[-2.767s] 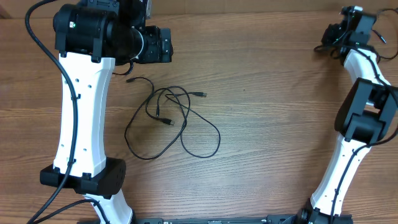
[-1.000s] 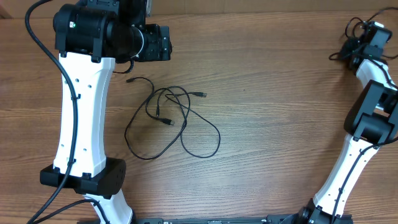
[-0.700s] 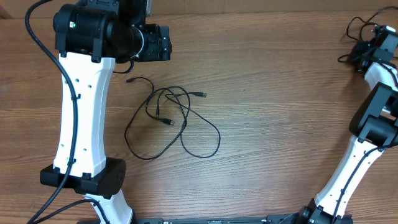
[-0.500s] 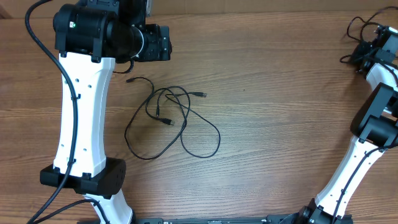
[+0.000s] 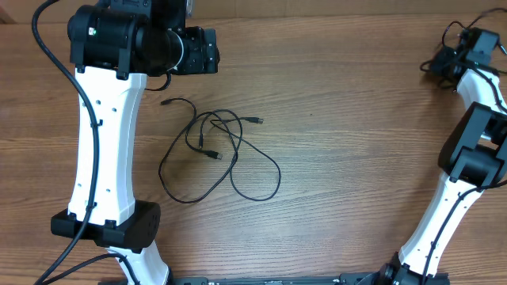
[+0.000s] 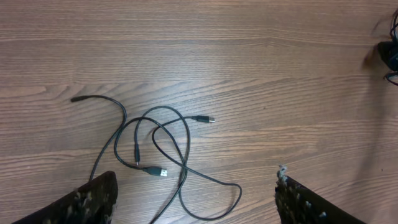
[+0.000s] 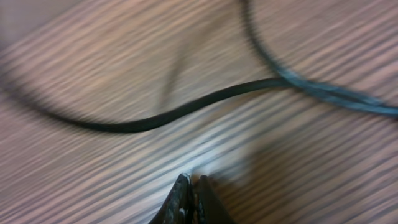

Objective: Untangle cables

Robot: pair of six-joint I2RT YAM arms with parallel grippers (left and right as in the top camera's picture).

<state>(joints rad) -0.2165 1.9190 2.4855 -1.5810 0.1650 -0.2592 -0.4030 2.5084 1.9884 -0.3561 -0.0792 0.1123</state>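
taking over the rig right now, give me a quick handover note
Left gripper: open, empty, hovering above the cables.
Right gripper: shut, nothing visible between its fingers, near the far right table corner; a blurred black cord lies ahead of it.
Cables: one loose tangle, centre-left on the table, strands crossing each other.
Done: one cable lies apart at the far right.
Left: grip a strand and pull the cables apart.
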